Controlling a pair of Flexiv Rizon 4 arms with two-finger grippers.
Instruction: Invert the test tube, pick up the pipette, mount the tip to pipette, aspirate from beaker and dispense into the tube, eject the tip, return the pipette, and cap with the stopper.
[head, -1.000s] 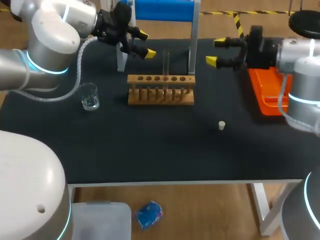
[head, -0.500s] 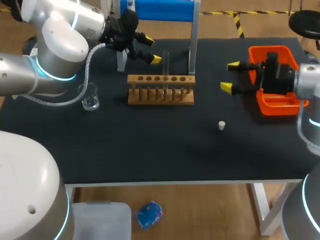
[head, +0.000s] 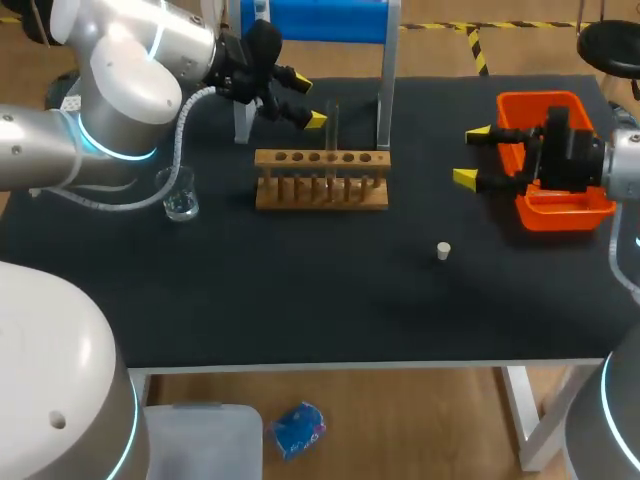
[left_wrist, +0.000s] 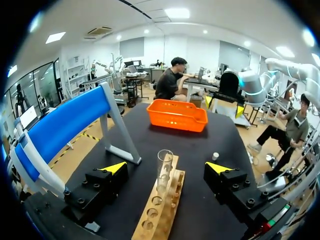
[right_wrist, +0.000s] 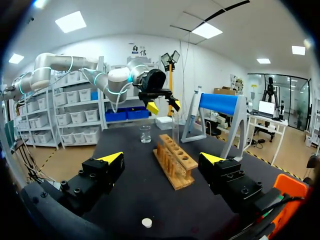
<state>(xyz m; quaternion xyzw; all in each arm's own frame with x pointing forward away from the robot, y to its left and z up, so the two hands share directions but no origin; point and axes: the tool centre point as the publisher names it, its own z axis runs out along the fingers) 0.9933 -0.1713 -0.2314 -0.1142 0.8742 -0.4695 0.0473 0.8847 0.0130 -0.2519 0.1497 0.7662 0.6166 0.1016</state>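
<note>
Black table (head: 300, 300), wooden rack (head: 321, 182) mid-surface
Both pincers spread wide: left gripper (head: 305, 100) just by the test tube (head: 332, 125), right gripper (head: 472, 156) beside the orange tray (head: 520, 100).

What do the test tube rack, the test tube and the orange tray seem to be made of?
The test tube rack: matt pale wood, brown with pegs. The test tube: clear glass or plastic, see-through. The orange tray: likely smooth plastic, uniformly bright.

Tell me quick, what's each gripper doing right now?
Left gripper: open, empty, test tube just ahead.
Right gripper: open, empty.
</note>
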